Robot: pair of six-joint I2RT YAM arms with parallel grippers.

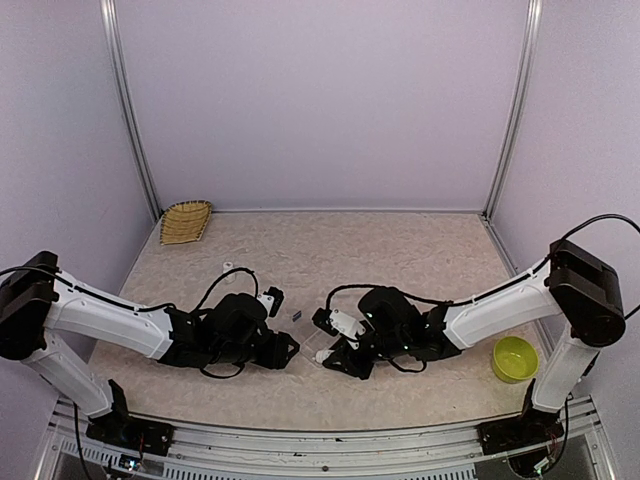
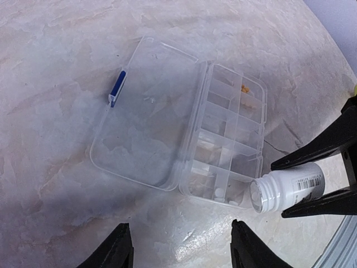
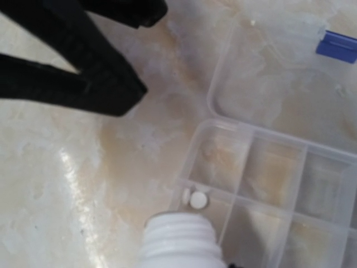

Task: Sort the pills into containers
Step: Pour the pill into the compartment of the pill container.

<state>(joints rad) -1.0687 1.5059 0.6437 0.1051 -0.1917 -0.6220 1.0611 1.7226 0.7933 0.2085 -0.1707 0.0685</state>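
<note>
Organizer box [image 2: 223,139], toward near table [image 1: 400,250] edge: white pills [image 3: 196,199] deposited in corner cell [image 3: 215,153], orange pills [image 2: 244,88] in another; most cells apparently unfilled. Bottle [image 2: 293,188] clamped by right gripper [image 2: 280,190]; left gripper [image 2: 179,237] parted, empty.

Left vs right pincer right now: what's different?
The left pincer is open and empty; the right pincer is shut on the bottle. The left hangs beside the organizer, touching nothing; the right holds the bottle tipped, mouth by the white pills in it. Both are black.
</note>
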